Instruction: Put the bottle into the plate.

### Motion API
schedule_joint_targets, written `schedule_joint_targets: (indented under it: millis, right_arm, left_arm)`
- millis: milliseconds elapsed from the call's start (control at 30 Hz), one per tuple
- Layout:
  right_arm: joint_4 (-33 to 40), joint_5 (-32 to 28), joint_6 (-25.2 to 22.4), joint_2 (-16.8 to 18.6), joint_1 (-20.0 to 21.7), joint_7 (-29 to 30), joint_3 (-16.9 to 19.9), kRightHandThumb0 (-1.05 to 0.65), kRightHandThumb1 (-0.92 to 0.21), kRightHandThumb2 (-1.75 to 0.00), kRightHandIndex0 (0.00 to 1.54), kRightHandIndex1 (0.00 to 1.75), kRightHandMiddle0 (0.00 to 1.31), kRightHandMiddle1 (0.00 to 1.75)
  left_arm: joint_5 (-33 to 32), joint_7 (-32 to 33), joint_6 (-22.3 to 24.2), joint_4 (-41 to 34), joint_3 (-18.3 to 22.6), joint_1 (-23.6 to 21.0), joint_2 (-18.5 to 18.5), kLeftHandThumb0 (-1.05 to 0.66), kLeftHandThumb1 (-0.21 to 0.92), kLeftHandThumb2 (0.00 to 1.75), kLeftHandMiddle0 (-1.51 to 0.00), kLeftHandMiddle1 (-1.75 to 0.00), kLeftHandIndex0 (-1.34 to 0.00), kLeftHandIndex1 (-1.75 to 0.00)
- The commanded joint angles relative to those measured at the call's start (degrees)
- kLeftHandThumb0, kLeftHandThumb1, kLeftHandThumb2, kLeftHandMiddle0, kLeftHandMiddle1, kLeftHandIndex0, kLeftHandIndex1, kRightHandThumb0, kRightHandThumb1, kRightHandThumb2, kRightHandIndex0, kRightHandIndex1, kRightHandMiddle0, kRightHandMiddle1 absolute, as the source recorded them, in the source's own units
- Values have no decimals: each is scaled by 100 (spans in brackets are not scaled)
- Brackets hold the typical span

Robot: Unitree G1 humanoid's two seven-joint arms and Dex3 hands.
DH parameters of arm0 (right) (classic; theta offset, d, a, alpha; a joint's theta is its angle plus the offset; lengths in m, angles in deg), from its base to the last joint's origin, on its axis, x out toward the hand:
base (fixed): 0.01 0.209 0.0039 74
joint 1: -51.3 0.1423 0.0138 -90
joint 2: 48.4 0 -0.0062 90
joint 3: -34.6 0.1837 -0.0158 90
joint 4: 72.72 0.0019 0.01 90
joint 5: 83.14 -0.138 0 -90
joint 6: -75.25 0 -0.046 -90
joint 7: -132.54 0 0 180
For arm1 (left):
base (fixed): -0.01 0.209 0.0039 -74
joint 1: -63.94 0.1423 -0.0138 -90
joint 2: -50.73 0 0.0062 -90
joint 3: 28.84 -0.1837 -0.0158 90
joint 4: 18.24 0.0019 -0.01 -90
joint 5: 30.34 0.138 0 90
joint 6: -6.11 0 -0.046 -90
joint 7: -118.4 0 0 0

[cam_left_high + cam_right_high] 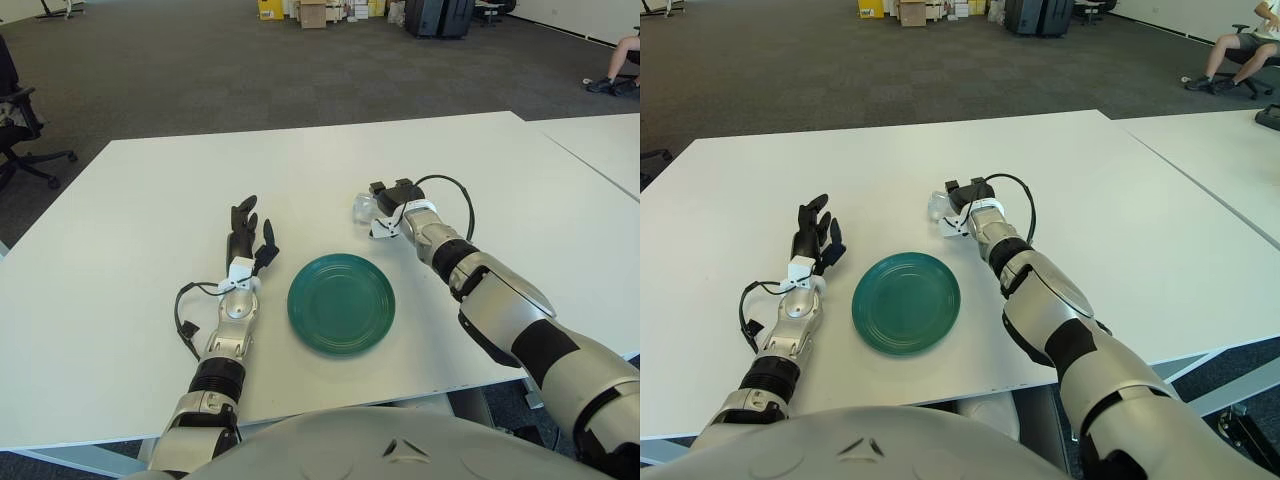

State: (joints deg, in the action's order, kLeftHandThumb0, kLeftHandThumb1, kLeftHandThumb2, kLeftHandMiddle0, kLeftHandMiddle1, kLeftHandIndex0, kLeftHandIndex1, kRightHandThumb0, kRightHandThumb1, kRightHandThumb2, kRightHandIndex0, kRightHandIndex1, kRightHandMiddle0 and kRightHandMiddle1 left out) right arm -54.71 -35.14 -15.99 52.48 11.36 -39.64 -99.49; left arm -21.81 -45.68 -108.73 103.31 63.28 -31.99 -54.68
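Observation:
A green plate (341, 302) lies on the white table near its front edge. A small clear bottle (363, 207) is at my right hand (385, 202), just beyond the plate's far right rim; the fingers are still open. Whether the bottle touches the table I cannot tell. It also shows in the right eye view (939, 208). My left hand (248, 235) shows left of the plate with its black fingers spread and holds nothing.
The white table (150, 200) stretches wide around the plate. A second white table (600, 140) adjoins at the right. An office chair (20, 130) stands at the far left, boxes and a seated person beyond on the carpet.

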Motion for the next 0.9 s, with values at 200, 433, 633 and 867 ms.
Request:
schedule_joint_targets:
  millis: [200, 433, 633, 867]
  right_arm:
    - [-149, 7, 49, 46, -132, 66, 6, -85, -92, -52, 17, 60, 0, 47]
    - [-163, -22, 127, 43, -155, 215, 46, -78, -92, -30, 16, 98, 0, 87]
    - [-125, -286, 475, 6, -276, 682, 377, -53, -53, -64, 41, 145, 21, 163]
    - [-196, -383, 742, -9, -355, 1144, 584, -4, -21, -132, 78, 145, 50, 174]
  left_arm:
    - [67, 80, -9, -50, 9, -10, 43, -75, 92, 88, -35, 0, 0, -76]
    - [90, 91, -13, -71, 12, 1, 49, -75, 92, 87, -36, -1, 0, -77]
    - [93, 68, -35, -65, 16, 3, 50, -75, 92, 86, -37, -1, 0, -78]
    - [83, 51, -68, -40, 24, 6, 60, -75, 92, 86, -37, -1, 0, -79]
